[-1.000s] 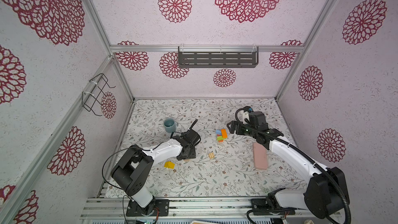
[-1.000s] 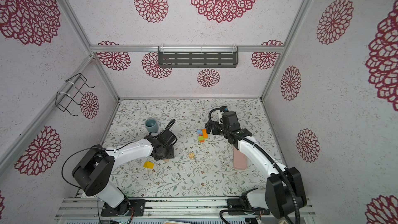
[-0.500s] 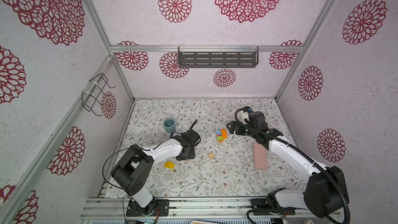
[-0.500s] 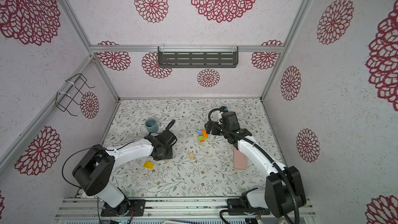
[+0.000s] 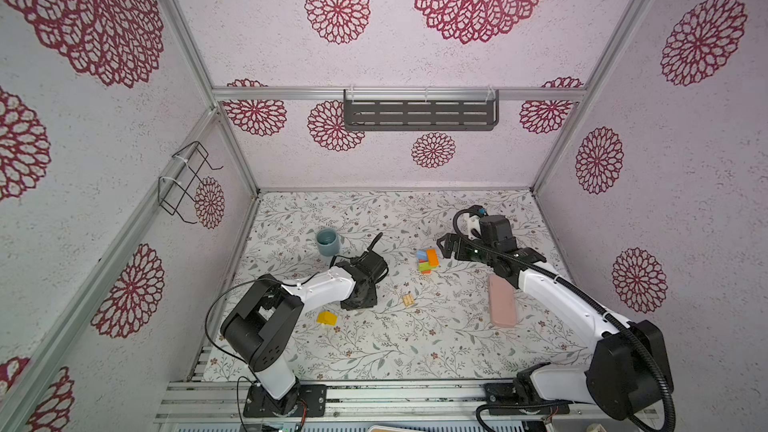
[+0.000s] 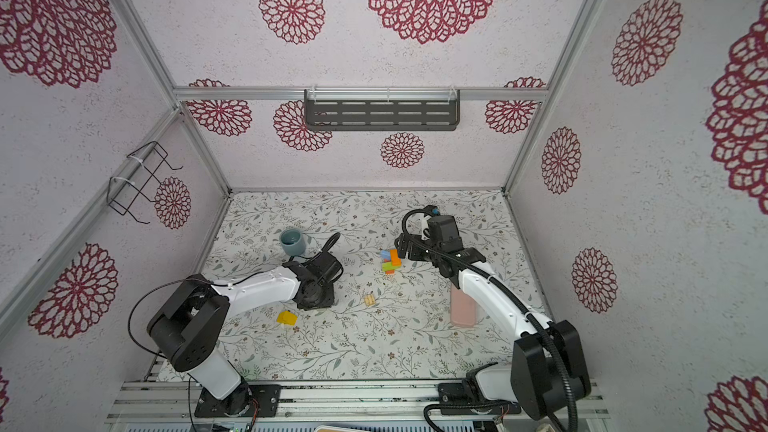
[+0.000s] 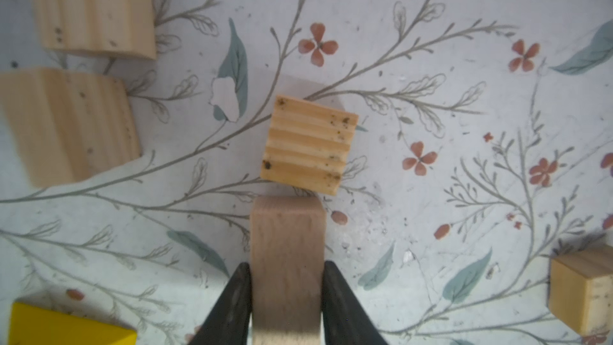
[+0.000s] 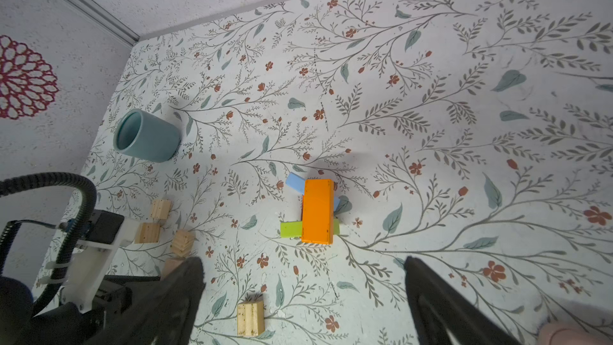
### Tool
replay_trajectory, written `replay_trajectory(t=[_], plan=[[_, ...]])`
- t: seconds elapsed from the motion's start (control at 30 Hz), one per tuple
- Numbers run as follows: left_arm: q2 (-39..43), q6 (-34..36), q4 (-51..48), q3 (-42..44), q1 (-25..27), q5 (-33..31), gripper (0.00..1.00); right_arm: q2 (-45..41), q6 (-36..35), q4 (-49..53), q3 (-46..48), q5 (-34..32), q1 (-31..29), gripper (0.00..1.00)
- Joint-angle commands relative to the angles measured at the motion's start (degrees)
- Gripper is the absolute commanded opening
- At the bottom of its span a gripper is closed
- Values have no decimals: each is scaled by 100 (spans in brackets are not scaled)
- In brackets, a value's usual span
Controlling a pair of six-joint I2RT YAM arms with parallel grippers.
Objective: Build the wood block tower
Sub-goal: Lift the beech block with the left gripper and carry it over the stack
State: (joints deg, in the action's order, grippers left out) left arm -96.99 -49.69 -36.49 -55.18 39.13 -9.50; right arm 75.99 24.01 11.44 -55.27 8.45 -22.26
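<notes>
The tower (image 5: 428,261) (image 6: 390,261) is a low stack with an orange block (image 8: 316,210) on top, laid across a green block (image 8: 291,229) and a light blue block (image 8: 295,182). My right gripper (image 8: 302,270) (image 5: 446,247) hangs open just right of it, holding nothing. My left gripper (image 7: 287,264) (image 5: 358,301) points down at the mat, both fingers pressed against the sides of a plain wood block (image 7: 287,243). A grooved block (image 7: 310,144) lies just beyond that one. Two plain blocks (image 7: 93,8) (image 7: 66,124) and a yellow block (image 7: 66,326) (image 5: 326,318) lie nearby.
A grey-blue mug (image 5: 327,241) (image 8: 147,136) stands behind the left arm. A pink slab (image 5: 502,300) lies flat under the right forearm. Another grooved block (image 5: 408,299) (image 8: 250,316) sits between the arms. It also shows at the edge of the left wrist view.
The left gripper's jaws have closed in on the plain wood block. The left arm's elbow has shifted slightly, and the tower is unchanged.
</notes>
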Motion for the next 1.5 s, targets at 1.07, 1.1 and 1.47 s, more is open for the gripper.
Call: replay_trajectory(t=[1.07, 1.1, 1.47], plan=[[-1843, 98, -1567, -4349, 297, 333, 32, -909, 367, -217, 1061, 579, 1110, 99], [-1926, 102, -1570, -4429, 310, 350, 32, -915, 365, -231, 1065, 604, 1149, 99], [-2604, 91, -1402, -5085, 440, 468, 31, -787, 376, -414, 1160, 880, 1244, 99]])
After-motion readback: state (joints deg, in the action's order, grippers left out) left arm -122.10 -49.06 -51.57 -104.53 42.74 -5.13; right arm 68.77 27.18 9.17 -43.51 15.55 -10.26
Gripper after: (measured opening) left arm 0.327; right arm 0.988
